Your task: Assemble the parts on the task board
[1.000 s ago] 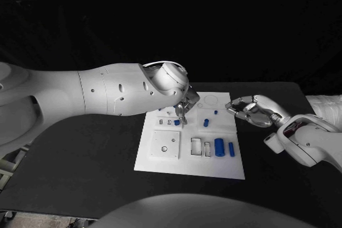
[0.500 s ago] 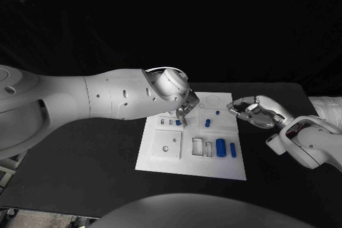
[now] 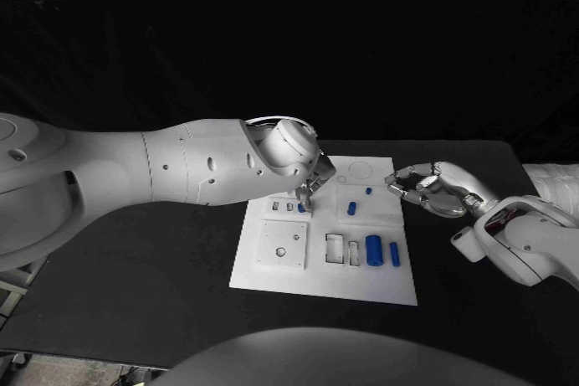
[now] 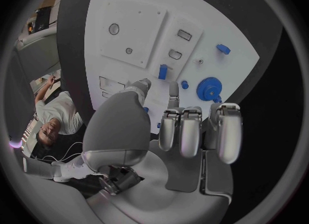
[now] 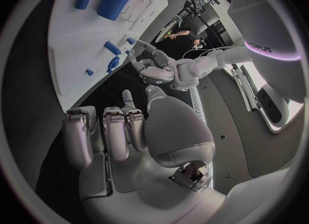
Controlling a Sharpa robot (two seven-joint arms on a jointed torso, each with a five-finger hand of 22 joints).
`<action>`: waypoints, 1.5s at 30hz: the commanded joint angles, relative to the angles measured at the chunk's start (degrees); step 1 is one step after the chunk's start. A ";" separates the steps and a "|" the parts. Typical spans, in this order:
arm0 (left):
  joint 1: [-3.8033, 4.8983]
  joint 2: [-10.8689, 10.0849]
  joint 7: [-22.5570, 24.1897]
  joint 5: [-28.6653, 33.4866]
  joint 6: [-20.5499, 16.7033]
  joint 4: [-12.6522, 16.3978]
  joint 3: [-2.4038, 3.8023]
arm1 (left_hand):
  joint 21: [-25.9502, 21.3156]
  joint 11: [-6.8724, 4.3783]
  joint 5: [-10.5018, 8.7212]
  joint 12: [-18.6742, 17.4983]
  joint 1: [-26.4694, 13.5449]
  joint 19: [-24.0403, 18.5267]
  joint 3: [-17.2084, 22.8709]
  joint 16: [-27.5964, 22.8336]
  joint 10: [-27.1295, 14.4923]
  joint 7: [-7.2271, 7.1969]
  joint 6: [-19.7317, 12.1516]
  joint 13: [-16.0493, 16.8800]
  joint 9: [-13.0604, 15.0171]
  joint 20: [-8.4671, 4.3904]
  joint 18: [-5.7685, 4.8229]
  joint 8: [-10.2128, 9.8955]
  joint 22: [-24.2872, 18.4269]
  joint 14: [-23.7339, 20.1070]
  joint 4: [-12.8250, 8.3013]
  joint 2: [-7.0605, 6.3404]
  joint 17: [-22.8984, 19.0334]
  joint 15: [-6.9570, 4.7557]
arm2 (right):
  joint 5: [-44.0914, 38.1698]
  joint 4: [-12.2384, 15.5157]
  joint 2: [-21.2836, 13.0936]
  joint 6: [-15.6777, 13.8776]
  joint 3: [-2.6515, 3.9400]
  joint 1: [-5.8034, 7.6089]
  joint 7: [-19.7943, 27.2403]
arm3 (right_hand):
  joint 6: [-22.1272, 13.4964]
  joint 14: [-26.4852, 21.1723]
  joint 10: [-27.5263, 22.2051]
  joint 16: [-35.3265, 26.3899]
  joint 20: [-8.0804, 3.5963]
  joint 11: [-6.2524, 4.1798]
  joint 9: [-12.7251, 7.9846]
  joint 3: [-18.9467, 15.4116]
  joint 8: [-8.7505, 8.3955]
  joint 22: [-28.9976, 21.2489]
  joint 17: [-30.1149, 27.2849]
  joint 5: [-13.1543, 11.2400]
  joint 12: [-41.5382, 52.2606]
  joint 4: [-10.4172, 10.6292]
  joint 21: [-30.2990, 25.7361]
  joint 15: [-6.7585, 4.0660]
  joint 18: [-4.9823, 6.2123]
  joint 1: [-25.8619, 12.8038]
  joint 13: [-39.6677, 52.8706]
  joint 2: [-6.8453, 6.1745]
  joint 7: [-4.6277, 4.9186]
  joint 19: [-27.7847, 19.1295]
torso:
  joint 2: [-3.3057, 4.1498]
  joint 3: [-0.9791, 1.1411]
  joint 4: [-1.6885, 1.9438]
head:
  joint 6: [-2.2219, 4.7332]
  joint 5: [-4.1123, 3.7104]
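2 robot hands near board (image 3: 280, 273). Left robot hand (image 3: 309, 185) sits over board's far-left area, fingertips just above small blue part (image 3: 302, 207); grasp: you cannot tell. Right robot hand (image 3: 425, 188) hangs off board's right edge, fingers curled, holding nothing. Left is nearer; part lies directly below it.

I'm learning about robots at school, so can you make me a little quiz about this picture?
1. True or false: the biggest blue part lies off the task board, on the black table.
2. Which hand points its fingertips down next to the small blue part at the far side of the board? A) left B) right C) neither
3. Fill in: the task board is coloured ____.

Key: 1. False, it lies on the board. 2. A, the left hand. 3. White.
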 commanded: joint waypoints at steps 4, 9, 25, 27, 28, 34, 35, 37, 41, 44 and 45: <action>-0.33 -0.33 -0.42 -2.42 0.40 -0.23 0.02 | 0.14 0.15 -0.65 0.14 -0.57 5.97 0.90 0.14 5.85 0.50 -1.50 15.07 -0.11 -0.13 -0.88 -2.00 15.09 6.04 0.06 0.09 15.09 -0.19 | -0.56 -0.01 -0.07 0.39 -0.01 -0.01 0.88 | 0.02 6.08 6.26 0.20 -0.26 0.06 0.11 0.56 0.22 14.36 15.08 0.41 -0.22 -0.01 0.22 0.29 -1.12 0.33 15.00 -0.22 0.01 4.59 | 0.02 -0.04 0.01 | 0.00 -0.11; -0.57 -0.49 -0.55 -2.34 0.61 -0.53 0.02 | 0.14 0.33 -1.18 0.14 -0.55 5.97 1.79 0.14 5.85 0.69 -1.56 15.07 -0.36 0.02 -0.88 -2.85 15.09 6.04 0.05 -0.02 15.09 -0.02 | -0.56 -0.02 -0.11 0.49 -0.01 -0.02 0.81 | 0.02 6.08 6.26 0.20 -0.26 0.06 0.11 0.56 0.22 14.36 15.08 0.41 -0.22 -0.01 0.22 0.29 -1.12 0.33 15.00 -0.22 0.01 4.59 | 0.01 -0.03 0.00 | 0.00 -0.07; -1.82 -0.68 -0.11 -1.79 -0.43 -1.12 0.03 | 0.14 0.43 -1.66 0.14 0.34 5.97 4.54 0.14 5.85 0.66 -0.37 15.07 -0.66 0.27 -0.88 -4.22 15.09 6.04 -0.01 -0.01 15.09 0.17 | -0.55 -0.12 -0.43 0.88 -0.01 -0.02 0.38 | 0.01 6.08 6.26 0.20 -0.27 0.05 0.15 0.77 0.28 14.36 15.08 0.60 -0.22 -0.05 0.22 0.28 -1.12 0.60 15.00 -0.29 0.01 4.59 | 0.04 -0.04 0.00 | 0.00 -0.27; -1.86 -0.63 0.00 -1.77 -0.55 -1.16 0.03 | 0.14 0.42 -1.74 0.14 0.37 5.97 4.73 0.14 5.85 0.64 -0.33 15.07 -0.68 0.28 -0.88 -4.32 15.09 6.04 -0.02 -0.02 15.09 0.16 | -0.54 -0.14 -0.49 0.91 -0.01 -0.02 0.33 | 0.01 6.08 6.26 0.20 -0.27 0.05 0.15 0.77 0.28 14.36 15.08 0.60 -0.22 -0.05 0.22 0.28 -1.12 0.60 15.00 -0.29 0.01 4.59 | 0.01 -0.02 -0.03 | 0.00 -0.16; -1.87 -0.62 0.03 -1.77 -0.57 -1.17 0.03 | 0.14 0.42 -1.74 0.14 0.37 5.97 4.73 0.14 5.85 0.64 -0.33 15.07 -0.68 0.28 -0.88 -4.32 15.09 6.04 -0.02 -0.02 15.09 0.16 | -0.54 -0.15 -0.49 0.91 -0.01 -0.02 0.32 | 0.01 6.08 6.26 0.20 -0.27 0.05 0.15 0.77 0.28 14.36 15.08 0.60 -0.22 -0.05 0.22 0.28 -1.12 0.60 15.00 -0.29 0.01 4.59 | 0.00 -0.02 -0.04 | 0.00 -0.15; -1.92 -0.44 0.28 -1.50 -0.65 -1.35 0.03 | 0.14 0.34 -1.72 0.14 0.81 5.97 5.92 0.14 5.85 0.51 0.06 15.07 -0.71 0.28 -0.88 -4.72 15.09 6.04 -0.10 0.07 15.09 0.14 | -0.53 -0.14 -0.50 0.95 -0.01 -0.02 0.29 | 0.03 6.08 6.26 0.20 -0.27 0.05 0.18 0.87 0.32 14.34 15.08 0.70 -0.22 -0.05 0.18 0.28 -1.10 0.72 15.00 -0.31 0.01 4.54 | -0.02 -0.01 -0.05 | 0.00 -0.28; -1.92 -0.43 0.31 -1.45 -0.65 -1.36 0.03 | 0.14 0.33 -1.67 0.14 0.92 5.97 6.15 0.14 5.85 0.49 0.13 15.07 -0.70 0.27 -0.88 -4.78 15.09 6.04 -0.11 0.07 15.09 0.13 | -0.53 -0.14 -0.50 0.95 -0.01 -0.02 0.29 | 0.03 6.08 6.26 0.20 -0.27 0.05 0.18 0.87 0.32 14.34 15.08 0.70 -0.22 -0.05 0.18 0.28 -1.10 0.72 15.00 -0.31 0.01 4.54 | -0.02 -0.01 -0.05 | 0.00 -0.30; -1.93 -0.44 0.40 -1.34 -0.63 -1.39 0.03 | 0.14 0.20 -1.43 0.14 1.84 5.97 7.49 0.14 5.85 0.34 0.53 15.07 -0.63 0.20 -0.88 -5.07 15.09 6.04 -0.25 -0.01 15.09 0.04 | -0.52 -0.14 -0.51 0.97 -0.01 -0.02 0.28 | 0.04 6.08 6.26 0.20 -0.27 0.05 0.18 0.90 0.34 14.34 15.08 0.73 -0.22 -0.05 0.17 0.28 -1.10 0.75 15.00 -0.32 0.01 4.53 | -0.01 -0.01 -0.04 | 0.00 -0.36; -1.95 -0.43 0.62 -0.89 -0.47 -1.50 0.03 | 0.14 -0.02 -1.24 0.14 2.84 5.97 9.72 0.14 5.85 0.05 1.11 15.07 -0.35 0.08 -0.88 -5.37 15.09 6.04 -0.40 -0.10 15.09 -0.13 | -0.52 -0.14 -0.59 1.01 -0.01 -0.02 0.23 | 0.15 6.08 6.26 0.20 -0.28 0.06 0.25 1.14 0.46 14.32 15.08 1.00 -0.22 -0.03 0.14 0.28 -1.09 0.97 15.00 -0.33 0.01 4.50 | 0.00 -0.02 -0.03 | 0.00 -0.34; -2.03 -0.41 0.63 -0.57 -0.40 -1.54 0.03 | 0.14 -0.12 -1.11 0.14 3.17 5.97 10.46 0.14 5.85 -0.09 1.36 15.07 -0.20 0.03 -0.88 -5.40 15.09 6.04 -0.52 -0.10 15.09 -0.20 | -0.52 -0.10 -0.64 1.01 -0.01 -0.02 0.18 | 0.21 6.08 6.26 0.20 -0.28 0.07 0.28 1.26 0.53 14.31 15.08 1.18 -0.22 0.00 0.11 0.28 -1.08 1.06 15.00 -0.35 0.01 4.47 | 0.02 -0.01 -0.01 | 0.00 -0.39; -2.07 -0.40 0.64 -0.44 -0.39 -1.55 0.03 | 0.14 -0.16 -1.08 0.14 3.33 5.97 10.73 0.14 5.85 -0.15 1.47 15.07 -0.13 0.00 -0.88 -5.40 15.09 6.04 -0.61 -0.11 15.09 -0.23 | -0.52 -0.10 -0.66 1.00 -0.01 -0.02 0.16 | 0.24 6.08 6.26 0.20 -0.28 0.07 0.30 1.35 0.57 14.31 15.08 1.34 -0.22 0.00 0.12 0.28 -1.08 1.14 15.00 -0.40 0.02 4.47 | 0.03 -0.02 -0.01 | 0.00 -0.44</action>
